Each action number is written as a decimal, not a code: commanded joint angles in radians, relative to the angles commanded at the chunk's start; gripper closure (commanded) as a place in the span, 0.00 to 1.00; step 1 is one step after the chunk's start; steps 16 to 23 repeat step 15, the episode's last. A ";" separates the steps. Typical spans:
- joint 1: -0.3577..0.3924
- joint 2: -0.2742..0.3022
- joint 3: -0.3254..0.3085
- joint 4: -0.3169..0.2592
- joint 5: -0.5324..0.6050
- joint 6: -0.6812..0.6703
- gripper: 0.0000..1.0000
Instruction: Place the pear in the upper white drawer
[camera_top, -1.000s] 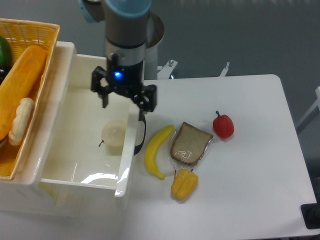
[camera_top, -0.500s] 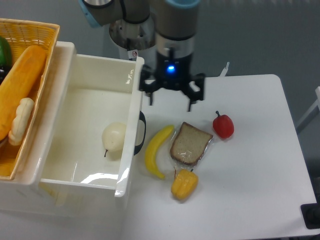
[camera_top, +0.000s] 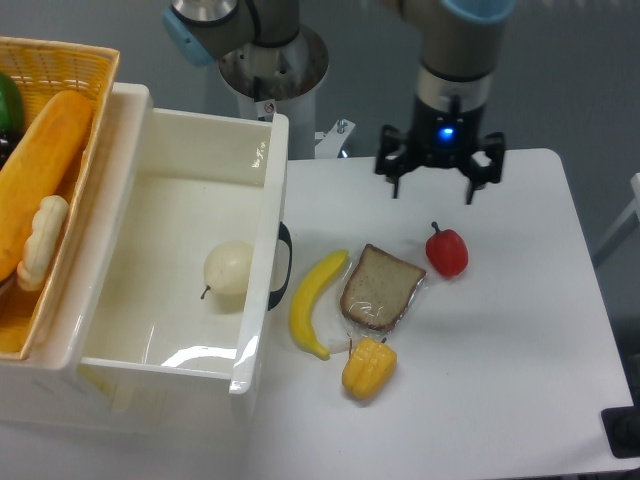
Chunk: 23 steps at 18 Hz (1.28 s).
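Inside the upper white drawer (camera_top: 120, 345) the pear (camera_top: 229, 269) lay near the front wall, so the job looked done. The end effector (camera_top: 438, 178) had moved away over the surface (camera_top: 520, 330), above the red pepper (camera_top: 447, 251), spread open and empty. The yellow wicker basket (camera_top: 70, 60) was cut off.

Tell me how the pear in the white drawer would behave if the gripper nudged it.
The pear looks rounded and smooth, so it would probably roll on the glossy floor of the drawer. It appears to be hollow plastic, so likely light. The deep walls should stop it.
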 joint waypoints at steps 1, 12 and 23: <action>0.006 -0.020 0.006 0.000 0.024 0.021 0.00; 0.037 -0.212 0.063 0.064 0.086 0.382 0.00; 0.040 -0.216 0.060 0.069 0.083 0.381 0.00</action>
